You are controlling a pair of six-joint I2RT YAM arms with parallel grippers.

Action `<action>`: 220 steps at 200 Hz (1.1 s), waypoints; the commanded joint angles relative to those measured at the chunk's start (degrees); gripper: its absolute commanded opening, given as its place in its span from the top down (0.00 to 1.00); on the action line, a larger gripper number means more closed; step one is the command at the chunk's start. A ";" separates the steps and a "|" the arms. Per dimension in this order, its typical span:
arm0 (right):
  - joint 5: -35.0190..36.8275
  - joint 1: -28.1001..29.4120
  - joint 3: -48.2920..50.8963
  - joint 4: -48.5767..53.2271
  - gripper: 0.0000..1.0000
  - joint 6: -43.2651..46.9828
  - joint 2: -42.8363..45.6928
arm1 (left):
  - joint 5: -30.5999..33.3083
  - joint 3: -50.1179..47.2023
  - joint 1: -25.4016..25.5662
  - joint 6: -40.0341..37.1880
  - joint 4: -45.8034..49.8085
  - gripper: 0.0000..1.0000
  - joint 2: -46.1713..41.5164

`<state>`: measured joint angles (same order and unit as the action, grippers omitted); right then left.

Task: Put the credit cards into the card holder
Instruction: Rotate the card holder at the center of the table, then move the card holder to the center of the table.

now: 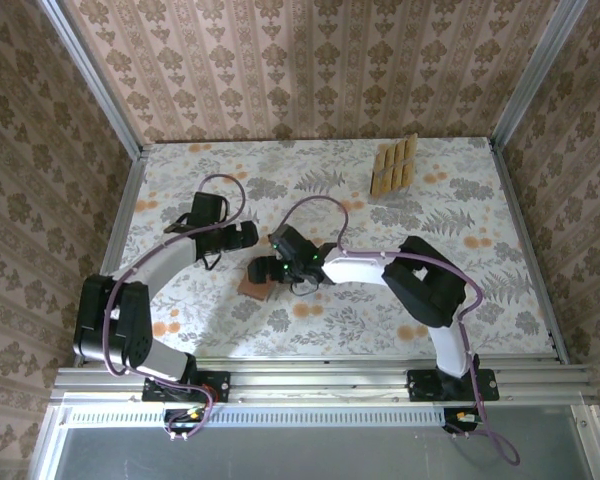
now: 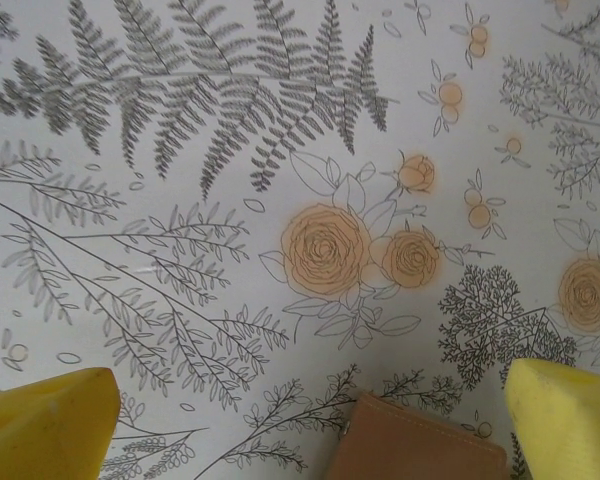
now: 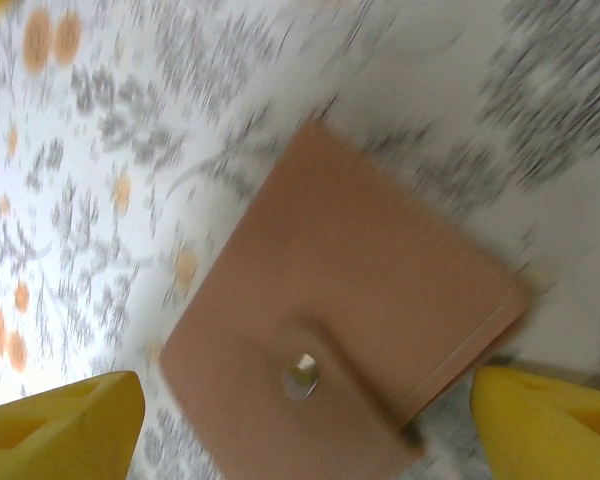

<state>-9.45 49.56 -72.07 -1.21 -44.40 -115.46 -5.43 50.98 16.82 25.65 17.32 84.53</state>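
Floral-print table surface: the closed salmon-brown leather-like card holder lies flat mid-surface, toward the near edge. Right gripper is spread wide over it, empty. Left gripper is wide too, just beside. Wallet is probably light and semi-stiff; pinch an edge. A tan slatted rack sits near the far edge, right of centre; the credit cards are likely slippery.

No legible text or labels anywhere.
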 commanded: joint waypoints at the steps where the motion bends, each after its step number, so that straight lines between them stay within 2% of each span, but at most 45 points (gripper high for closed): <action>1: 0.14 -2.46 -0.42 -0.60 0.14 -0.36 0.66 | -3.03 -0.93 0.05 -0.10 -0.82 0.00 0.62; 84: 1.03 -8.93 15.63 2.65 0.13 2.52 18.19 | -5.41 -11.36 6.29 5.76 -8.89 0.00 -0.70; 122: 0.26 -10.07 18.48 3.93 0.13 3.09 20.22 | -5.40 -14.18 8.93 9.20 -10.56 0.00 -2.31; 127: 0.02 -10.17 18.67 4.07 0.13 3.18 20.31 | -5.38 -14.60 10.89 9.87 -10.99 0.00 -2.65; 189: -1.70 -11.50 20.54 4.64 0.15 3.44 21.87 | -5.20 -19.53 18.84 21.26 -17.91 0.00 -6.50; 220: -2.62 -12.20 21.40 4.51 0.20 2.95 23.16 | -4.82 -20.42 22.87 26.66 -23.84 0.00 -6.72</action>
<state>-10.37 37.93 -51.86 1.98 -41.95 -94.87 -9.19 31.42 37.04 45.45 -0.93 78.46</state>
